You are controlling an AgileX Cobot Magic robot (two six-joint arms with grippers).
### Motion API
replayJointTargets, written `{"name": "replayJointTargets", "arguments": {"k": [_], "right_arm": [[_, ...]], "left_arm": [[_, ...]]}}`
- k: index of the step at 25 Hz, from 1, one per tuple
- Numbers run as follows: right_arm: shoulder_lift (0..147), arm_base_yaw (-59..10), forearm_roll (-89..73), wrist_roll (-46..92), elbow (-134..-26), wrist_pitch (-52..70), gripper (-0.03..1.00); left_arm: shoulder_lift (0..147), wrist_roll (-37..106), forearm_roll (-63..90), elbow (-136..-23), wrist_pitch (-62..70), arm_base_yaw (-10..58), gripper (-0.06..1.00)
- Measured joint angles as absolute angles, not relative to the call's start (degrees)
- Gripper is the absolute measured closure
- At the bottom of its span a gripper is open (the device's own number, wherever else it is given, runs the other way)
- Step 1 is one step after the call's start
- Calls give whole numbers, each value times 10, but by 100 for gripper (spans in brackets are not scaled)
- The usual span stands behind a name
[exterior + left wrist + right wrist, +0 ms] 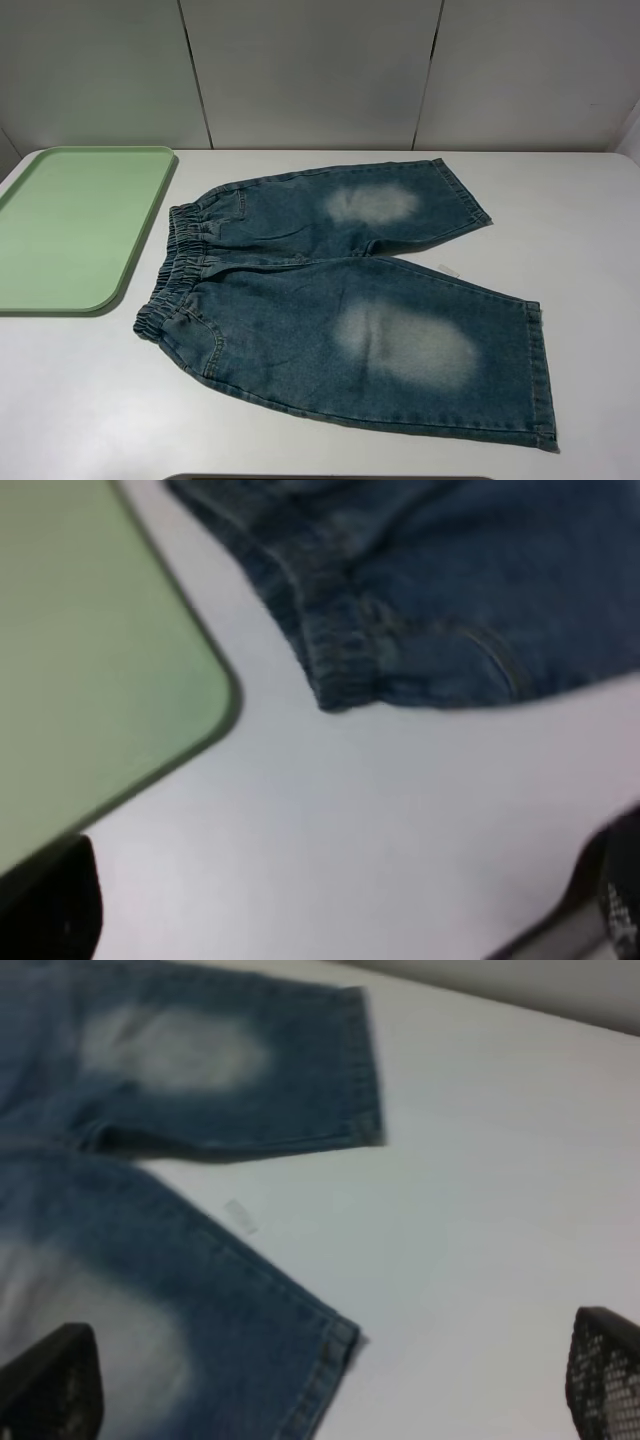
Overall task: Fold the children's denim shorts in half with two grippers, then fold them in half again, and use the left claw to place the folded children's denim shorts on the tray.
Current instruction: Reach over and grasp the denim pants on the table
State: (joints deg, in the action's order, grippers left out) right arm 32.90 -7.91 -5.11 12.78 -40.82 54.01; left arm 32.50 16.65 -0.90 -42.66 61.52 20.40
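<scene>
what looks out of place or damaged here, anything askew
Nothing is damaged or spilled. The denim shorts lie flat and unfolded on the table beside the tray, legs splayed apart. The pale patches look like wash, not stains. One small pale scrap lies between the legs.

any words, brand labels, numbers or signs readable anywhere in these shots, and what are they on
No text can be read in any view.
dark blue washed-denim children's shorts: no label, brand or print shows on this side.
pale green rectangular plastic tray: no markings.
small pale slip on the white table between the two legs: too small and blurred to read, if it bears anything.
</scene>
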Motion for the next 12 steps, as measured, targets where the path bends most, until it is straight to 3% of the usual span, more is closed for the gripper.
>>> {"name": "replayJointTargets", "arguments": {"k": [8,12], "right_arm": [[480,-275,-9,172,-415,539,27],[549,-379,45,176,-415,538,27]], "left_arm": [[480,170,-121,-430,624,408,-5],[550,170,-135,-430,608,468,-5]]}}
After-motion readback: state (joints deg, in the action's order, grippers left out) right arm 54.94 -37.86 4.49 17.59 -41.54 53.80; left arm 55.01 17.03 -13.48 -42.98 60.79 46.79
